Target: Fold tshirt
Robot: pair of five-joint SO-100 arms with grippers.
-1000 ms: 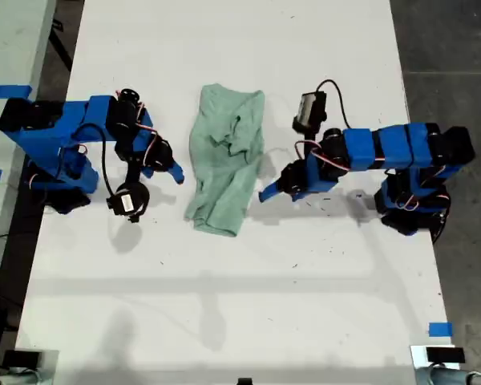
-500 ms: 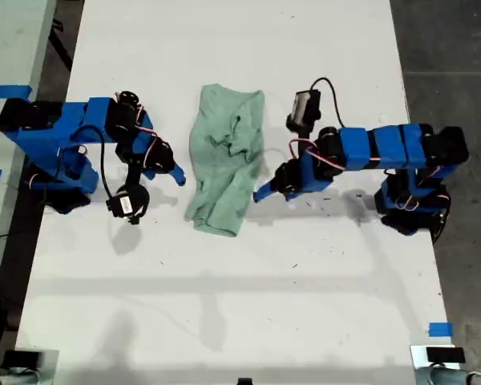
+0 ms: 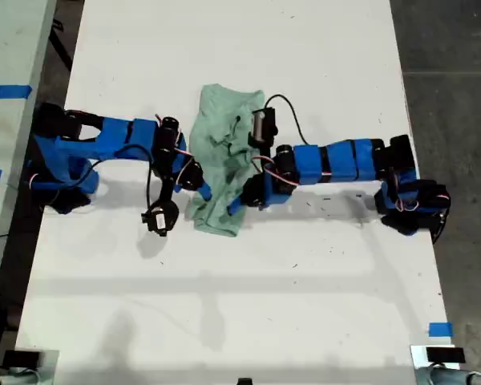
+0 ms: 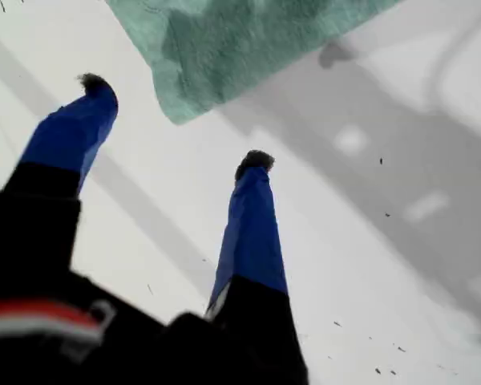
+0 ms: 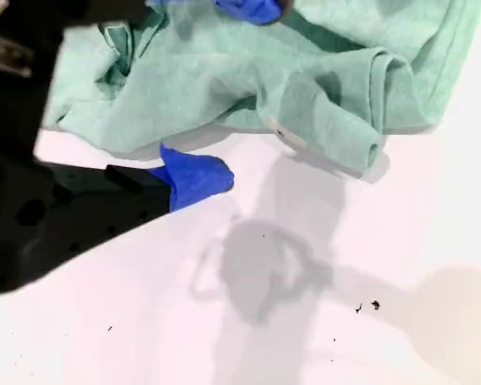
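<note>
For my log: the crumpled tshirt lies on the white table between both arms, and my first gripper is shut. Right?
No: my first gripper is open, as the first wrist view shows. The tshirt on the white table between both arms is right.

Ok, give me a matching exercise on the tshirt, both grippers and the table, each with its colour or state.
1. tshirt
2. my first gripper
3. my second gripper
4. table

A. white
B. open, one finger over cloth, one over table
C. mint green, rumpled
D. open, both fingers over bare table

Pairs: 1-C, 2-D, 3-B, 4-A
</note>
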